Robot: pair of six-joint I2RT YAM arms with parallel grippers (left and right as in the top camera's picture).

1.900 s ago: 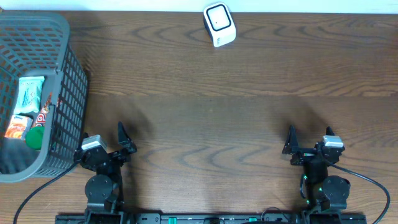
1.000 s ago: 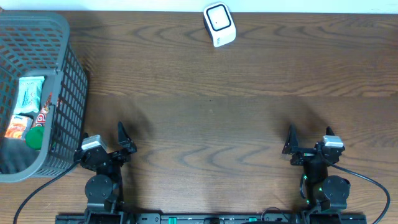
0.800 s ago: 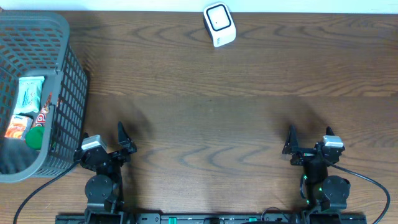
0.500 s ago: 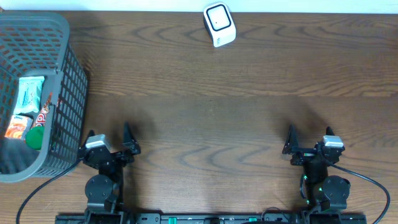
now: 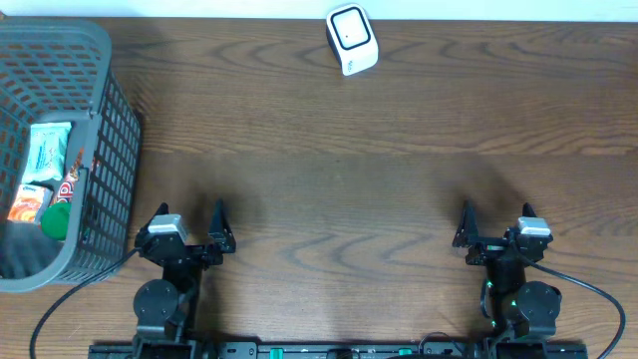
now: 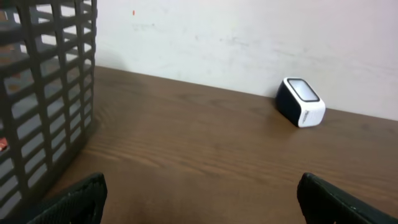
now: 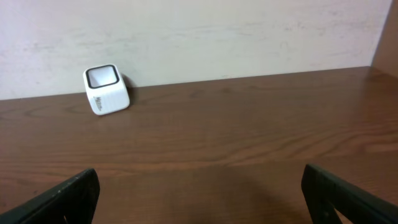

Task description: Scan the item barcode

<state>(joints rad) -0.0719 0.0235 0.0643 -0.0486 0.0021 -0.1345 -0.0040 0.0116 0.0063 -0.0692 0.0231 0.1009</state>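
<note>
Two grippers sit low at the near edge of the brown wooden table (image 5: 339,199), both with jaws spread wide and holding nothing: the left gripper (image 6: 202,202) and the right gripper (image 7: 202,199). No item but the scanner lies out on the wood. The goods are in the dark grey plastic lattice basket (image 5: 115,130) at the left edge, just beside the left gripper and to its left, so the left arm is plainly the nearer.

Inside, a pale green-and-white flat packet (image 5: 48,150) lies with its long axis running away from the robot. Closer to the robot sit a red-and-white wrapper (image 5: 68,185), an orange packet (image 5: 25,204) and a green round cap (image 5: 57,221). The basket's tall wall stands between gripper and goods, so the reach probably must go over the rim.

The small white cube-shaped scanner with a dark window (image 5: 350,38) sits mid-table at the far edge, well apart from both arms.
</note>
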